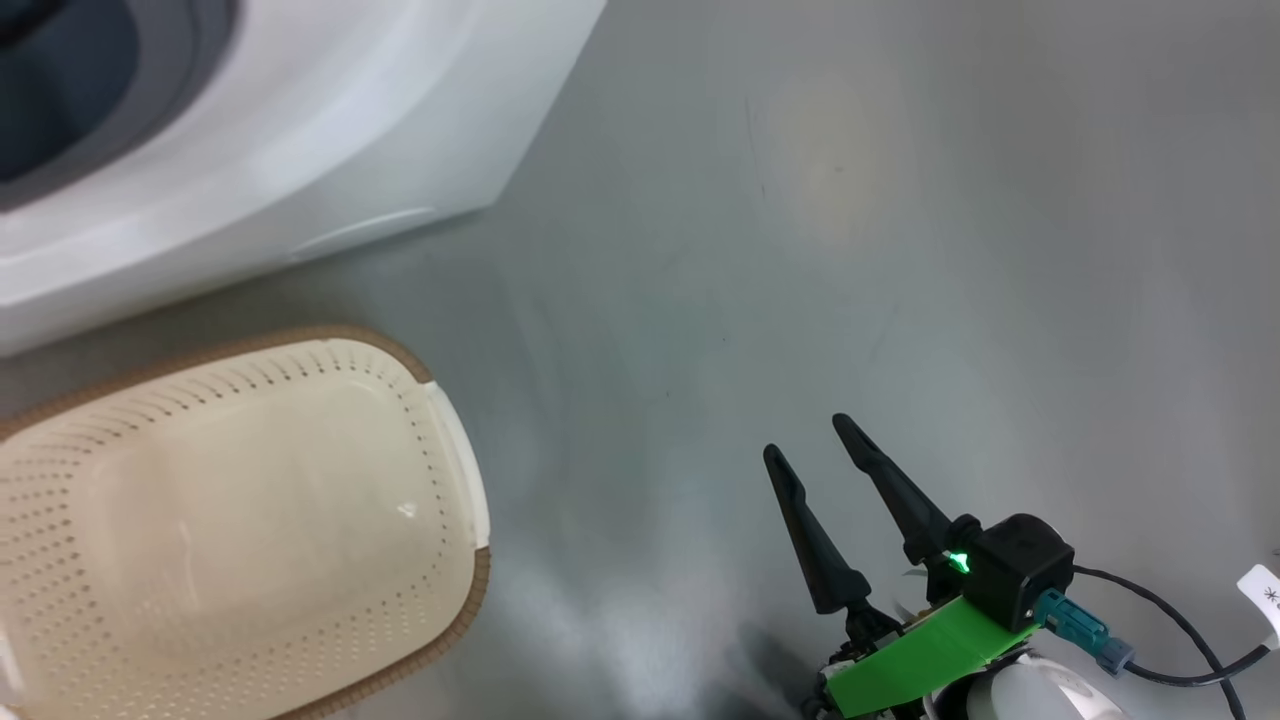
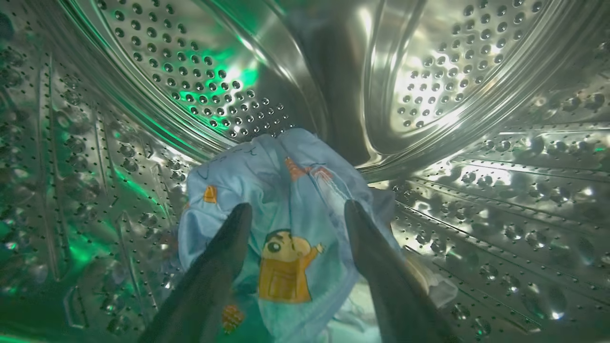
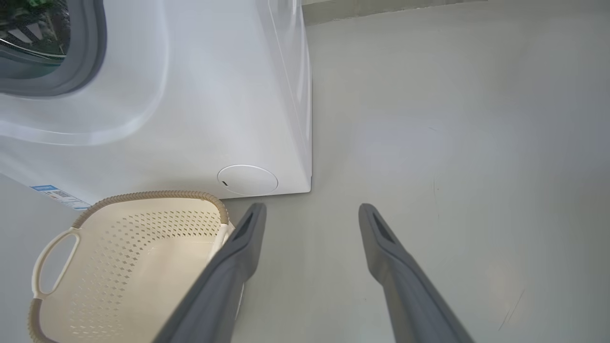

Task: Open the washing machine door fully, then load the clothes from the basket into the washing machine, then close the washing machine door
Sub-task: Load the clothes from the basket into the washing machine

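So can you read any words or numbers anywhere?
None can be read.
The blue label low on the washing machine: print too small.
The white tag at the head view's right edge: a dark star-like mark, blurred.
The clothes: cartoon figures, no readable words.

Soft light-blue clothes (image 2: 286, 224) printed with orange-and-brown cartoon boys lie crumpled low in the steel perforated drum (image 2: 452, 71) of the big white front-loading washing machine (image 1: 300, 150). The cream-white perforated plastic basket (image 1: 250, 385), brown-rimmed, stands upright on the grey floor (image 1: 800, 250) just before it.
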Motion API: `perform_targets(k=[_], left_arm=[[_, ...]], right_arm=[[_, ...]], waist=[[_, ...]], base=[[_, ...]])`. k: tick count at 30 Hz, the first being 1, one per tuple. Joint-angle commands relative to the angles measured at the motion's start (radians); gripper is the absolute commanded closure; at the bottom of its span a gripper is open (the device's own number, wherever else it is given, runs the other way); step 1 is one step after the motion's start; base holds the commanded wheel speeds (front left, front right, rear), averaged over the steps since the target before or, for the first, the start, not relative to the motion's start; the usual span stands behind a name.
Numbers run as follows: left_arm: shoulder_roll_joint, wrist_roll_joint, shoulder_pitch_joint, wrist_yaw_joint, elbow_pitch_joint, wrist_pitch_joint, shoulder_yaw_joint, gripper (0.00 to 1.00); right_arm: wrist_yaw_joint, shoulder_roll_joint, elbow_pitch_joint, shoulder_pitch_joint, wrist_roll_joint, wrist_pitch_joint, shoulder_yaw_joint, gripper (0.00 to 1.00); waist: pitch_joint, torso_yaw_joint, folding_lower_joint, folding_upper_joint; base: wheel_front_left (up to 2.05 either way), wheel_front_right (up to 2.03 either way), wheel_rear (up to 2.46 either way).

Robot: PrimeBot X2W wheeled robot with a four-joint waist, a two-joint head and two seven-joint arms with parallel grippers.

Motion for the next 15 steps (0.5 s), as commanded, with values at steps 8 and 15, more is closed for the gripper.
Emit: perform_targets(k=[8, 15], left_arm=[[-0.025, -0.046, 0.131, 0.015, -0.132, -0.013, 0.038, 0.0], [-0.087, -0.059, 0.274, 0.017, -0.24, -0.013, 0.054, 0.0]], right_arm=[[0.009, -0.009, 0.001, 0.02, 0.007, -0.005, 0.02, 0.0], [0.009, -0.009, 0.013, 0.013, 0.008, -0.005, 0.009, 0.0]], waist=[[-0.083, 0.041, 0.0, 0.0], [-0.152, 0.082, 0.0, 0.0]], base=[[0.0, 0.0, 0.0], [0.0, 0.0, 0.0]])
